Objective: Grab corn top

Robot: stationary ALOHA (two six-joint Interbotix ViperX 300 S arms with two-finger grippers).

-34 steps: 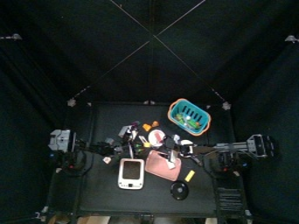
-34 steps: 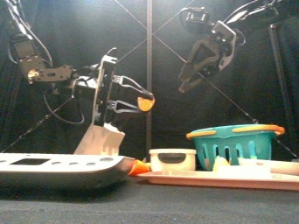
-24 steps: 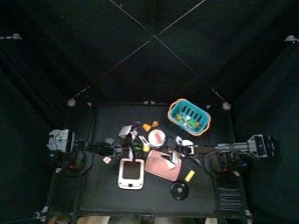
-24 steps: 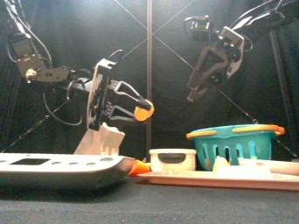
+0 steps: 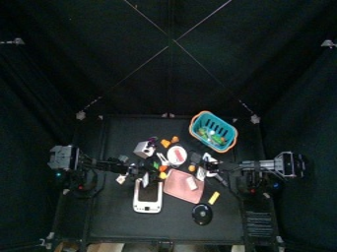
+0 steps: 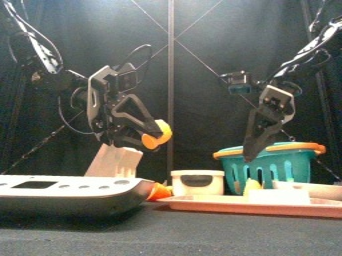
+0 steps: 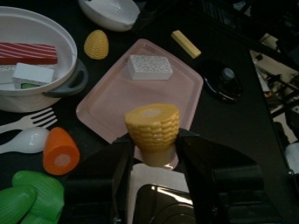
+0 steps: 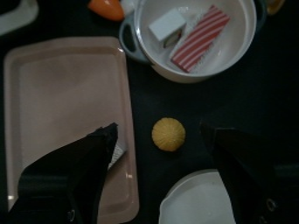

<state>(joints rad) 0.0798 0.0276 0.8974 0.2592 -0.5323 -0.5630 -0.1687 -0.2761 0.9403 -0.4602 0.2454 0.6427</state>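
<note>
The corn top [image 8: 170,134], a small rounded yellow piece, lies on the black table between a pink tray [image 8: 65,122] and a white pot [image 8: 193,66]. My right gripper [image 8: 162,133] hangs open above it, one jaw on each side, not touching. The left wrist view shows the same corn top [image 7: 97,44] beside the pot. My left gripper [image 7: 155,144] is shut on a larger corn piece [image 7: 153,129] and holds it in the air over the tray's near end. In the front view that left gripper [image 6: 150,135] is raised at the left, and the right gripper [image 6: 257,135] points down.
A white block [image 7: 149,66] lies on the pink tray [image 7: 111,96]. Nearby are a carrot [image 7: 61,150], a white fork [image 7: 24,131], a yellow stick [image 7: 184,42] and a white bowl [image 7: 114,10]. A teal basket [image 6: 274,165] stands at the back and a white tablet toy [image 6: 67,190] in front.
My right arm has come down from high up to just above the table, jaws open. My left gripper has shifted slightly with the corn piece still in it.
</note>
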